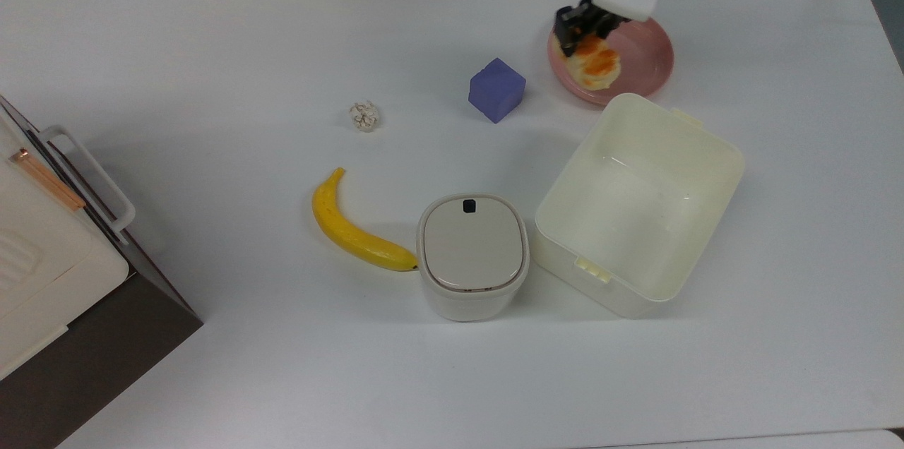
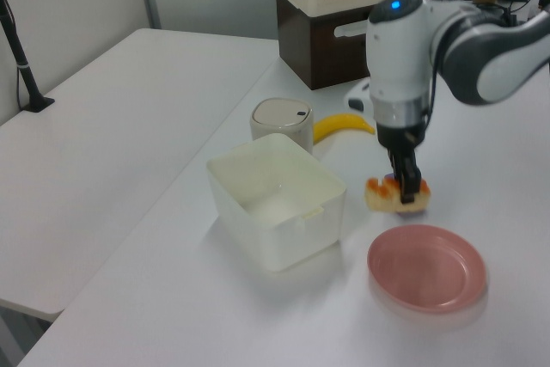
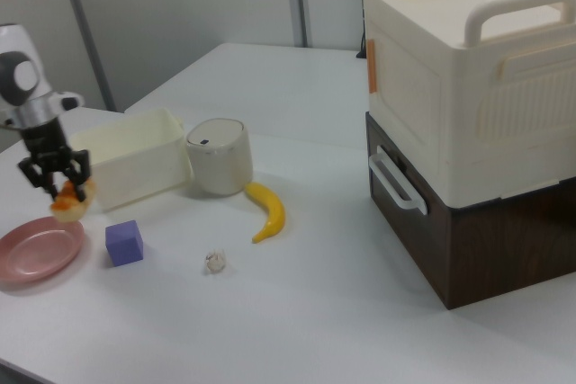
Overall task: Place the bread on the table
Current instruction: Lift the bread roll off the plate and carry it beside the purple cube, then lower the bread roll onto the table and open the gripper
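Note:
The bread (image 1: pixel 597 66), a small bun with a glossy orange-brown top, hangs in the air above the left part of the round pink plate (image 1: pixel 646 57) in the top view. My gripper (image 1: pixel 580 32) is shut on the bread from above. In the left view the bread (image 2: pixel 379 198) floats clear of the plate (image 2: pixel 427 267), held by the gripper (image 2: pixel 407 190). The right view shows the gripper (image 3: pixel 61 182) holding the bread (image 3: pixel 72 203) above the plate (image 3: pixel 36 249). The white table (image 1: pixel 212 46) spreads all around.
A purple cube (image 1: pixel 496 90) sits left of the plate in the top view. The cream tub (image 1: pixel 639 202) lies just below the plate, with a lidded white canister (image 1: pixel 472 255) and a yellow banana (image 1: pixel 353 226) further left. A whitish knobbly ball (image 1: pixel 364 116) rests mid-table. A tall cream-and-brown appliance (image 3: pixel 468 114) stands at the table's end.

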`<move>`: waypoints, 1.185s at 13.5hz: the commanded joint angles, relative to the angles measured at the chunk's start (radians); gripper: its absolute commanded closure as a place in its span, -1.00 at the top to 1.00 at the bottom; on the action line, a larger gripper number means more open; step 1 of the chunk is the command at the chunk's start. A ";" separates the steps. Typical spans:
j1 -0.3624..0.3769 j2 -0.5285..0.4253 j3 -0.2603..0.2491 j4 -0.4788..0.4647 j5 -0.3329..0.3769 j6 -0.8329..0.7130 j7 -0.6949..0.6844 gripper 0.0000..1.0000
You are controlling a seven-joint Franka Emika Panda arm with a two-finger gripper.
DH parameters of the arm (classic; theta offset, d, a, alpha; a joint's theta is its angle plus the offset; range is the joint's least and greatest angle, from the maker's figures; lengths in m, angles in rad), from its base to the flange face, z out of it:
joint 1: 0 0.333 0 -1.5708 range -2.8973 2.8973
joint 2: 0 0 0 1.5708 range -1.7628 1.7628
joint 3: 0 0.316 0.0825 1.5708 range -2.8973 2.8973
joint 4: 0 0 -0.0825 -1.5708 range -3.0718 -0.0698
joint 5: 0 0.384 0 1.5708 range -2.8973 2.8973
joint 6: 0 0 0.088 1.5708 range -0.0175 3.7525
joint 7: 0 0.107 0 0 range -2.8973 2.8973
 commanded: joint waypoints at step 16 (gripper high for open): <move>-0.102 -0.015 -0.294 0.029 -0.002 -0.026 -0.216 1.00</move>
